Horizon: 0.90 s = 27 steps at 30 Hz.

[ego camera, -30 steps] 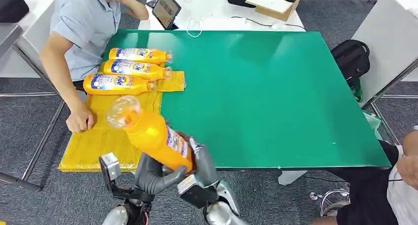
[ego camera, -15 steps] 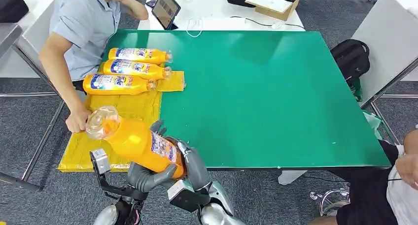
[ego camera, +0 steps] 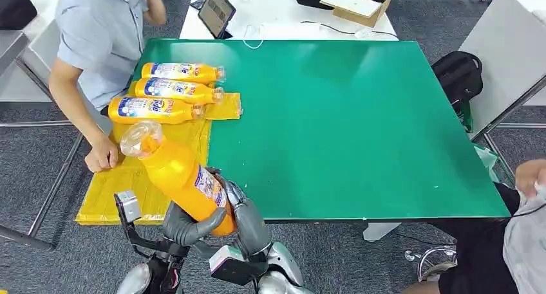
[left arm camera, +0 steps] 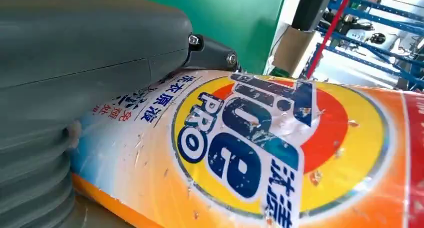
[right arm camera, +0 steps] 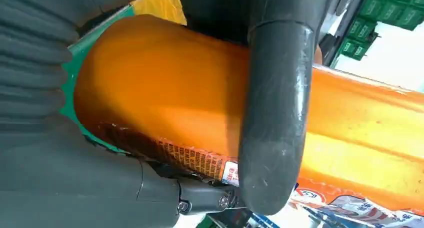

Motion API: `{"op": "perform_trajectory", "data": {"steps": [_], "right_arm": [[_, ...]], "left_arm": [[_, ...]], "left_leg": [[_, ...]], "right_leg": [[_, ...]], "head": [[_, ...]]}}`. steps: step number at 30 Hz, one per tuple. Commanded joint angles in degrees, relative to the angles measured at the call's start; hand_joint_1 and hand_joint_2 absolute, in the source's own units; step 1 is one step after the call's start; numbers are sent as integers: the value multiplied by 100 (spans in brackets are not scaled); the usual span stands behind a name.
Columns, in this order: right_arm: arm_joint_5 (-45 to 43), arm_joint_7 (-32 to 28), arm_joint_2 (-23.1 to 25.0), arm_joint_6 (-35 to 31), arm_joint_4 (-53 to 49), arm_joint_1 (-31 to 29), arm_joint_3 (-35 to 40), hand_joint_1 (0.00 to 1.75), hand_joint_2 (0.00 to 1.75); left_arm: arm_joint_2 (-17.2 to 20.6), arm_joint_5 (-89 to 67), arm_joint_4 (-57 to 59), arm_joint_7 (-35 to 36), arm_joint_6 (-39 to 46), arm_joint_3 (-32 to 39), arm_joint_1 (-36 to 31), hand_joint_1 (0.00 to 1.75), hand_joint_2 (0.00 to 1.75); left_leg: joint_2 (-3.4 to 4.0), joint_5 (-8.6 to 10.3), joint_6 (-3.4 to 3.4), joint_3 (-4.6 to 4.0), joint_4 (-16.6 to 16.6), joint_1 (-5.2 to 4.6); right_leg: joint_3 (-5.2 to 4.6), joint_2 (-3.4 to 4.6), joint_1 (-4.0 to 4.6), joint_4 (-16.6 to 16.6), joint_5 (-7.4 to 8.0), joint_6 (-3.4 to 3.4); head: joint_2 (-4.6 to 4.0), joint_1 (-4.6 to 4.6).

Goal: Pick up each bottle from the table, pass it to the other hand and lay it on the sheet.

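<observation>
A grey carpeted floor [ego camera: 38, 172] is surrounding the green table [ego camera: 360, 127], whose right and far stretches are lying bare, while a yellow sheet [ego camera: 122, 184] is covering its near-left edge beside a seated person's hand [ego camera: 102, 157]. Three bottles [ego camera: 154, 109] are lying side by side on the sheet's far end. A fourth bottle [ego camera: 183, 178] is tilting over the near edge, with the left hand [ego camera: 187, 226] and right hand [ego camera: 248, 220] both gripping its base.

The held bottle [left arm camera: 280, 153] carries a round logo reading "PRO" beside big blue letters, seemingly "Tide", with Chinese characters alongside, all scuffed. At ten o'clock on the tabletop [ego camera: 348, 127], the nearest lying bottle [ego camera: 153, 110] shows "Tide". Its neighbours' labels are too small.
</observation>
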Motion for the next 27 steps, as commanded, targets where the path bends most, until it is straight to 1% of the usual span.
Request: {"op": "perform_trajectory", "data": {"steps": [1,2,3,4,5,6,7,8,9,10,11,14,16,17,18,19,20,21,22,23,24,26,27], "right_arm": [[650,2,-315,-655,33,89,208,0,0],[740,2,-346,-834,-91,135,136,0,0],[886,2,-373,-1140,-272,171,108,0,0],[937,2,-386,-1222,-444,210,76,0,0],[1204,2,-349,-1222,-763,358,-196,0,0],[1675,2,-245,-1222,-1099,554,-630,0,0],[1877,2,-195,-1222,-1348,667,-854,0,0],[2056,2,-132,-1222,-1663,807,-1180,0,0],[2177,2,-107,-1222,-1932,894,-1451,0,0],[2269,2,-51,-1222,-2115,964,-1706,0,0],[2232,2,-32,-1222,-2201,995,-1880,0,0],[2232,2,-32,-1222,-2201,995,-1880,0,0],[2232,2,-32,-1222,-2201,995,-1880,0,0],[2362,2,62,-1222,-2315,1056,-2258,0,0],[2335,2,59,-1222,-2365,1072,-2433,0,0],[2293,2,24,-1222,-2427,1093,-2585,0,0],[2324,2,9,-1222,-2523,1140,-2791,0,0],[2360,2,-1,-1222,-2679,1242,-3008,0,0],[2341,2,-27,-1222,-2793,1321,-3092,0,0],[2378,2,-17,-1222,-2852,1378,-3180,0,0],[2378,2,-17,-1222,-2852,1378,-3180,0,0],[2378,2,-17,-1222,-2852,1378,-3180,0,0],[2378,2,-17,-1222,-2852,1378,-3180,0,0]], "left_arm": [[42,157,179,-176,9,332,-335,175,175],[85,177,67,-189,23,431,-263,175,175],[161,179,-164,-223,52,613,-81,175,175],[207,158,-356,-250,42,772,91,175,175],[232,108,-487,-266,30,922,221,175,175],[205,77,-553,-263,37,1124,302,175,175],[189,51,-546,-247,40,1204,303,175,175],[154,-7,-487,-245,93,1319,252,175,175],[131,-31,-392,-217,95,1390,173,175,175],[122,-119,-323,-190,146,1416,124,175,175],[122,-186,-243,-184,183,1428,69,175,175],[122,-186,-243,-184,183,1428,69,175,175],[122,-186,-243,-184,183,1428,69,175,175],[149,-350,-52,-117,305,1365,-51,175,175],[171,-389,114,-111,312,1317,-180,175,175],[181,-410,336,-92,309,1259,-360,175,175],[166,-418,604,-87,309,1192,-586,175,175],[136,-419,925,-80,310,1112,-865,175,175],[105,-398,1109,-72,310,1071,-1039,175,175],[80,-366,1209,-73,312,1053,-1139,175,175],[80,-366,1209,-73,312,1053,-1139,175,175],[80,-366,1209,-73,312,1053,-1139,175,175],[80,-366,1209,-73,312,1053,-1139,175,175]], "left_leg": [[-15,-5,-5,20,-4,5],[-11,-1,-3,12,-6,2],[-14,-7,-5,25,-4,6],[-8,-6,-4,19,-4,4],[5,-17,-7,33,1,6],[10,-13,-6,24,-1,6],[6,-10,-6,18,-2,4],[8,-22,-10,37,1,8],[-9,-6,-6,9,-1,2],[-13,-16,-10,27,2,6],[-13,-7,-7,9,1,2],[-23,-13,-8,24,4,5],[-5,-6,-3,14,-1,1],[-4,-13,-5,25,1,5],[-10,-4,-4,12,-2,2],[-22,-9,-7,24,0,3],[-30,3,-3,8,-4,-2],[-42,5,-3,11,-4,-1],[-39,7,-2,10,-6,-3],[-60,5,-4,23,-6,1],[-60,8,-3,14,-4,0],[-24,4,-2,13,-4,-3],[-25,-3,-4,23,-2,0]], "right_leg": [[26,-14,6,-6,-8,-9],[15,-11,2,-6,-4,-6],[30,-13,6,-6,-10,-10],[22,-7,4,-4,-8,-8],[32,7,7,-1,-14,-13],[23,11,6,-3,-9,-10],[19,7,4,-1,-8,-9],[37,10,9,1,-19,-16],[10,-8,3,2,-9,-9],[30,-13,7,6,-21,-15],[11,-11,3,6,-12,-11],[29,-20,7,7,-20,-14],[17,-2,3,0,-7,-8],[29,0,6,1,-12,-11],[16,-7,3,-1,-6,-8],[30,-18,4,2,-14,-13],[15,-28,-2,-1,-7,-7],[16,-39,-1,-3,-9,-7],[12,-36,-4,-4,-6,-5],[33,-56,0,-7,-14,-10],[26,-56,-1,-5,-10,-8],[18,-19,-4,-4,-2,-5],[32,-20,0,-3,-7,-8]], "head": [[0,0],[0,2],[0,0],[0,0],[0,0],[0,2],[0,0],[0,0],[0,2],[0,2],[0,2],[0,2],[0,2],[0,2],[0,0],[0,2],[0,4],[0,2],[0,2],[0,2],[0,2],[0,0],[0,2]]}}
